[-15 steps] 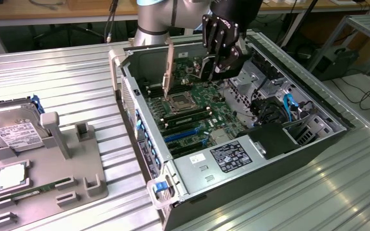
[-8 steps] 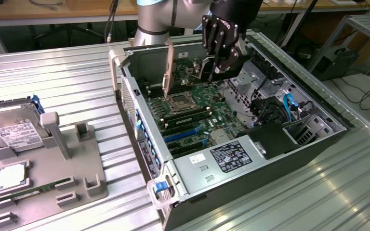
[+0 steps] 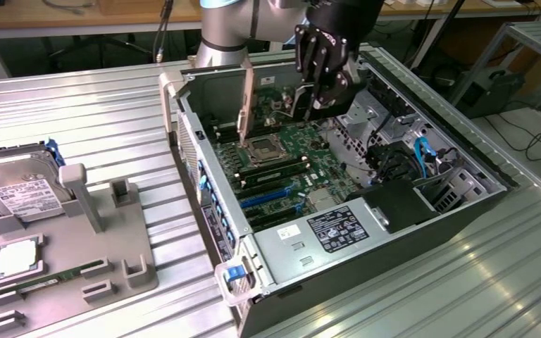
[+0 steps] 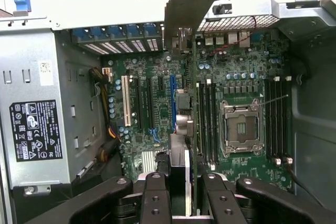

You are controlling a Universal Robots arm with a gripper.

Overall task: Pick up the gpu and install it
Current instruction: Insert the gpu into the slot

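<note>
Gripper clamped narrowly on the gpu, which is held edge-on over the motherboard inside the open case. Probably light, stiff and fragile, so best gripped by the board edges, clear of components. Its metal bracket faces the rear slots.

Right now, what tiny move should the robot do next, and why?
Probably ease it straight down, slowly. The jaws are shut on the gpu, held upright over the motherboard, its edge running alongside the blue slot and apparently not yet seated in any slot.
</note>
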